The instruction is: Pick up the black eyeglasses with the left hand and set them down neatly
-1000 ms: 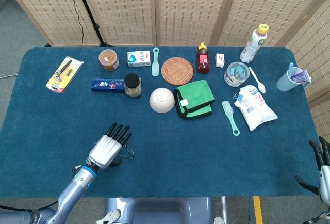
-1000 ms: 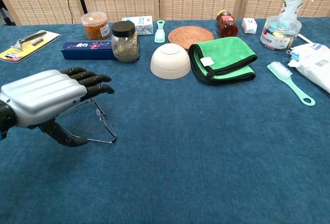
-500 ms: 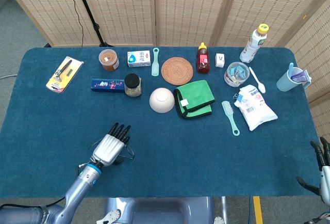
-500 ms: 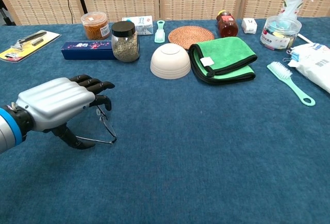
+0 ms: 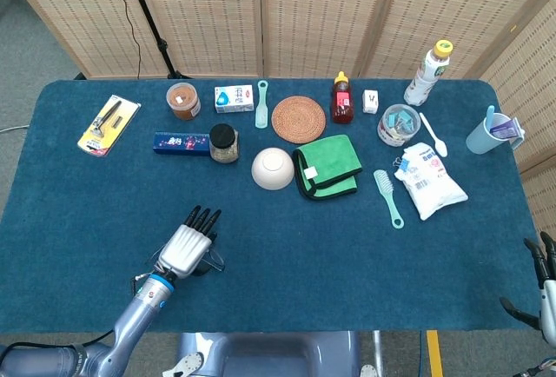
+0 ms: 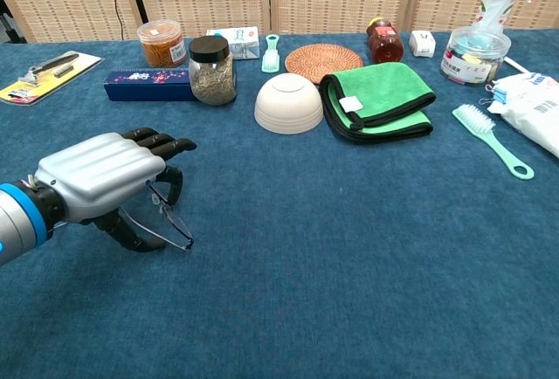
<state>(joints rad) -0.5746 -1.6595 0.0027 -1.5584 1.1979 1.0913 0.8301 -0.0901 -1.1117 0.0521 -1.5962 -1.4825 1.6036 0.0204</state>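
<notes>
- Head view: the left hand (image 5: 185, 249), silver-backed with black fingers, lies palm-down over the thin black wire-framed eyeglasses (image 5: 212, 261) near the front left of the dark blue cloth-covered table (image 5: 287, 255).
- Only part of the frame peeks out at the hand's right edge.
- The right hand (image 5: 540, 283) shows at the lower right corner, off the table's edge, its fingers apart and holding nothing.
- A white upturned bowl (image 5: 273, 168) sits well beyond the left hand, just beside a folded green cloth (image 5: 327, 166).
- Chest view: the left hand (image 6: 100, 176) arches over the eyeglasses (image 6: 170, 226), thumb curled beneath and only the index finger bent down by the frame.
- One lens rim rests on the table; whether the hand truly grips the frame or only cages it, I cannot tell.
- A glass jar with a black lid (image 6: 210, 69) stands behind the hand, near a dark blue flat box (image 6: 148, 84).
</notes>
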